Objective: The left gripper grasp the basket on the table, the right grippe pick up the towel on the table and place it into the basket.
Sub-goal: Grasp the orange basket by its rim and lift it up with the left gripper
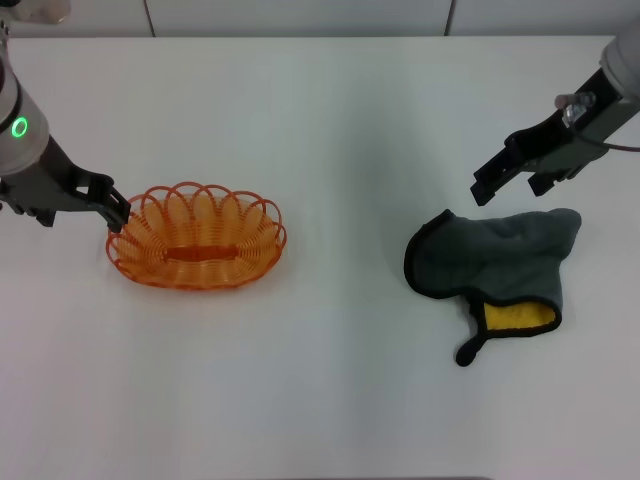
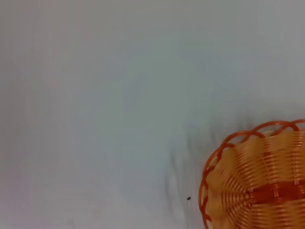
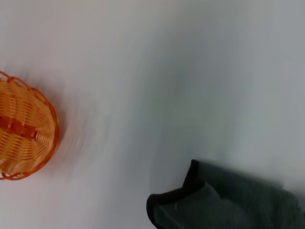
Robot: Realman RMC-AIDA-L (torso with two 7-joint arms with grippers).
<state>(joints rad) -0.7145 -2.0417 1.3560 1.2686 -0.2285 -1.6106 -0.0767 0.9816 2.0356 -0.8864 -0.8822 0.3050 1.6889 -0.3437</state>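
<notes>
While nothing has been lifted yet, both arms are close to their targets.

Progress: early; by my reading neither the grasp on the basket nor the pick of the towel is finished, and the placing is wholly left to do.

Left gripper [image 1: 117, 212]: at the left end of the basket [image 1: 196, 237], its black fingers right at the scalloped rim. They are open, not clamped on the wire.

Right gripper [image 1: 512, 183]: hovering just beyond the far edge of the towel [image 1: 497, 260], on the right side of the table [image 1: 330, 120]. Its two fingers stand apart with nothing between them and seem clear of the cloth.

Towel: lying flat on the table, well apart from the basket, right of centre; yellow patch [image 1: 518, 317] and small black loop [image 1: 470, 349] on its near side.

Basket: upright on the left half of the table, holding nothing; only its own woven floor shows in the head view and both wrist views.

Left to do: secure the basket, close on the towel, carry it leftward, drop it in.
</notes>
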